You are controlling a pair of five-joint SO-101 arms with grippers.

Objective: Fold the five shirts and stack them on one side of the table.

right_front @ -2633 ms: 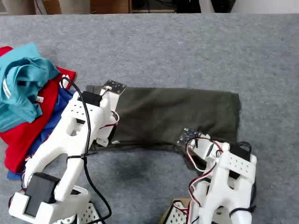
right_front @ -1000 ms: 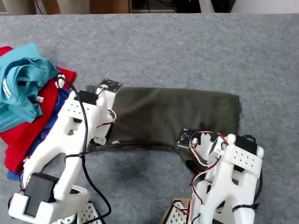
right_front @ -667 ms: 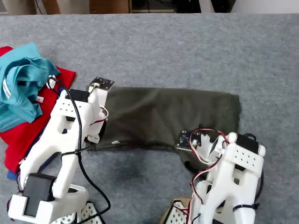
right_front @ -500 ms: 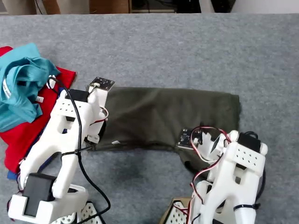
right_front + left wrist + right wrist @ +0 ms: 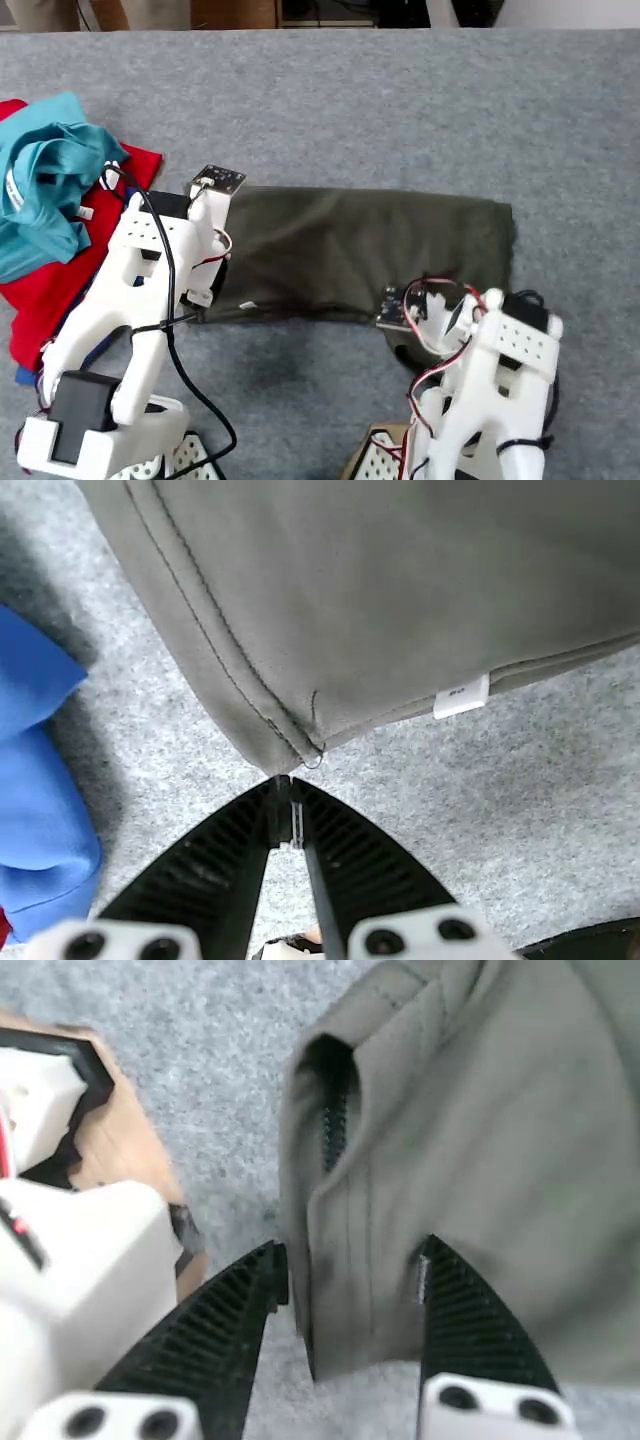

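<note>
— Location of olive shirt (image 5: 370, 245)?
— Mid-table, flat, laid as a long band; near long edge toward both arms; probably left spread so the next fold can be taken from that edge.

— State of left gripper (image 5: 290, 815)?
— Jaws together, nothing between them; tips just short of the shirt's corner hem, over bare table; judged positioned to take that corner once opened.

— State of right gripper (image 5: 348, 1280)?
— Jaws apart, straddling a doubled edge beside a dark opening, likely neck or sleeve; cloth between the jaws, not clamped; judged set for a pinch farther along the same edge, so that both points lift together.

— Remaining garments?
— Heaped at the left side of the table: teal shirt (image 5: 45, 180) crumpled on top, red shirt (image 5: 40, 300) beneath, blue shirt (image 5: 35, 810) near the left gripper and apart from the olive one; none folded; a fifth not identifiable; judged awaiting their turn.

— Surface and surroundings?
— Covered in grey felt-like material, table (image 5: 400, 110); likely some drag on thin cloth; brown board (image 5: 360, 462) at the right arm's base; beyond the far edge, brown furniture and dark objects, indistinct.
</note>
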